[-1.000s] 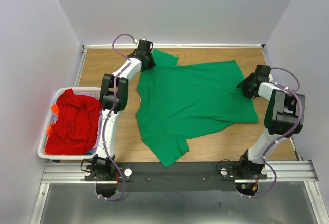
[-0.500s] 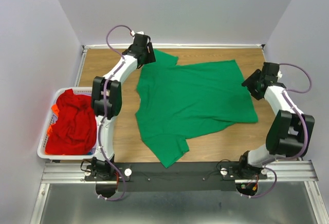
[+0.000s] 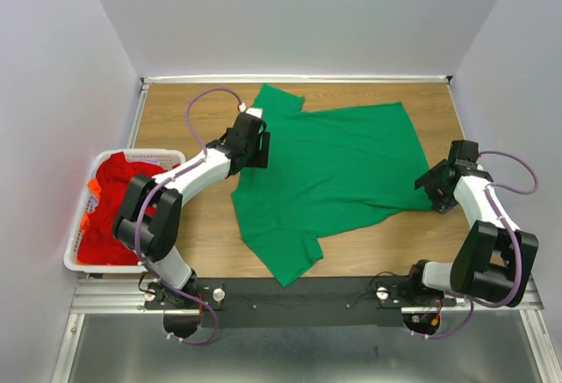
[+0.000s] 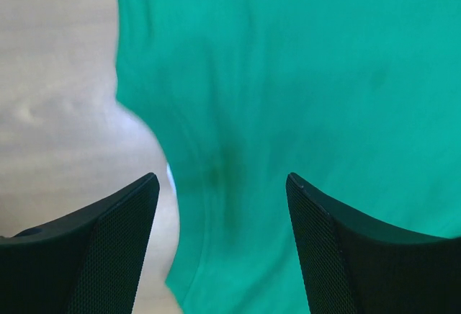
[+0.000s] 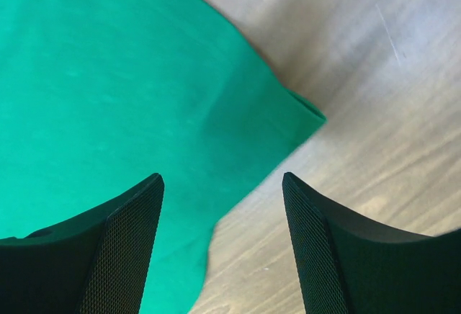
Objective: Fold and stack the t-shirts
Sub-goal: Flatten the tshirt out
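A bright green t-shirt (image 3: 334,168) lies spread flat on the wooden table (image 3: 176,115), neck to the left and hem to the right. Red t-shirts (image 3: 127,207) lie heaped in the white basket (image 3: 75,260) at the left. My left gripper (image 3: 255,148) is open and empty above the shirt's neck edge (image 4: 180,184). My right gripper (image 3: 436,185) is open and empty above the shirt's near right hem corner (image 5: 302,116). Green cloth fills most of both wrist views.
The basket stands at the table's left edge beside the left arm. A metal rail (image 3: 307,291) runs along the near edge. Grey walls close in the table at the back and sides.
The left gripper has moved from the far sleeve toward me, to the neck. The right gripper has moved toward me along the hem to its near corner. The shirt has not moved.
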